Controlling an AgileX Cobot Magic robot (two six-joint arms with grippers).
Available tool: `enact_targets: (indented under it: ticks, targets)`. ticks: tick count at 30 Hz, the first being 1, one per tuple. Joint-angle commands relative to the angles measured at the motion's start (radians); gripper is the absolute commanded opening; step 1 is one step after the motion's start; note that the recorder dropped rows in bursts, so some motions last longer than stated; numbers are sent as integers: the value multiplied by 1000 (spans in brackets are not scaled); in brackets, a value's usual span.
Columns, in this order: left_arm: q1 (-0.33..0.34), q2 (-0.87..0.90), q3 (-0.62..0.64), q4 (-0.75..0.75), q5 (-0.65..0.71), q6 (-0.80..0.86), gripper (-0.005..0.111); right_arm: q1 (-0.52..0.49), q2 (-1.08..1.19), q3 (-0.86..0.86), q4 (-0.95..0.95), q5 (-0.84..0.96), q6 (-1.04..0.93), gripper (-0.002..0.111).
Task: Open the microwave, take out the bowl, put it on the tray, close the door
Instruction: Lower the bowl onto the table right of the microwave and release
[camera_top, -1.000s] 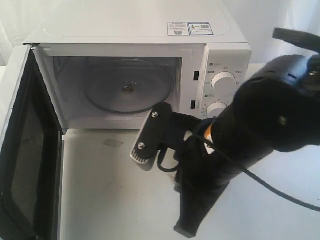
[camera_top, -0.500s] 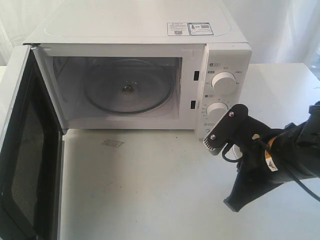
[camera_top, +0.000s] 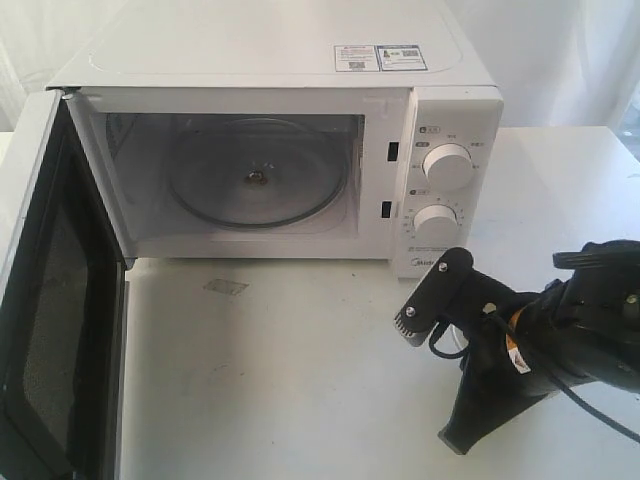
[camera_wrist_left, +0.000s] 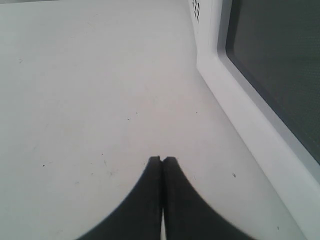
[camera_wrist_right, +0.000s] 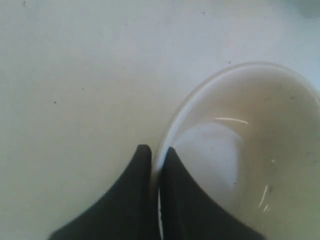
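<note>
The white microwave stands with its door swung wide to the left, and its cavity holds only the glass turntable. In the right wrist view my right gripper is shut on the rim of the cream bowl, one finger inside and one outside, above the white table. In the exterior view my right arm sits low at the right, in front of the control panel, and hides the bowl. My left gripper is shut and empty over the table beside the door. The tray is out of view.
Two round dials sit on the microwave's panel just behind the right arm. A black cable trails from that arm toward the lower right. The white table stretches in front of the microwave. A small grey mark lies on it.
My right arm has swung from in front of the microwave's opening to the right and downward, and it now sits low at the right of the table.
</note>
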Motion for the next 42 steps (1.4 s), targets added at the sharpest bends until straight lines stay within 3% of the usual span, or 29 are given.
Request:
enact_targets:
  ticks: [1,14,15,20,21,24,28,33,36,38,42]
  targets:
    - [1,-4,3,0,2,-3,0,-8,8,4,-7,-7,5,0]
    - [1,-4,3,0,2,-3,0,-8,8,49,-7,-28,79,2]
    - [1,-4,3,0,2,-3,0,-8,8,49,-7,-28,79,5]
    - [1,-4,3,0,2,-3,0,-8,2,49,-7,-58,83,48]
    - [1,-4,3,0,2,-3,0,-8,-12,42,-7,-65,83,49]
    - [1,-4,3,0,2,-3,0,-5,-79,1,43,-48,85,49]
    - [1,-4,3,0,2,-3,0,-5,-226,-38,247,-35,85,47]
    - [1,-4,3,0,2,-3,0,-5,-339,-37,359,-41,71,29]
    - [1,-4,3,0,2,-3,0,-3,-389,30,359,-190,65,7]
    - [1,-4,3,0,2,-3,0,8,-405,80,359,-308,65,0]
    - [1,-4,3,0,2,-3,0,52,-412,179,359,-502,71,0]
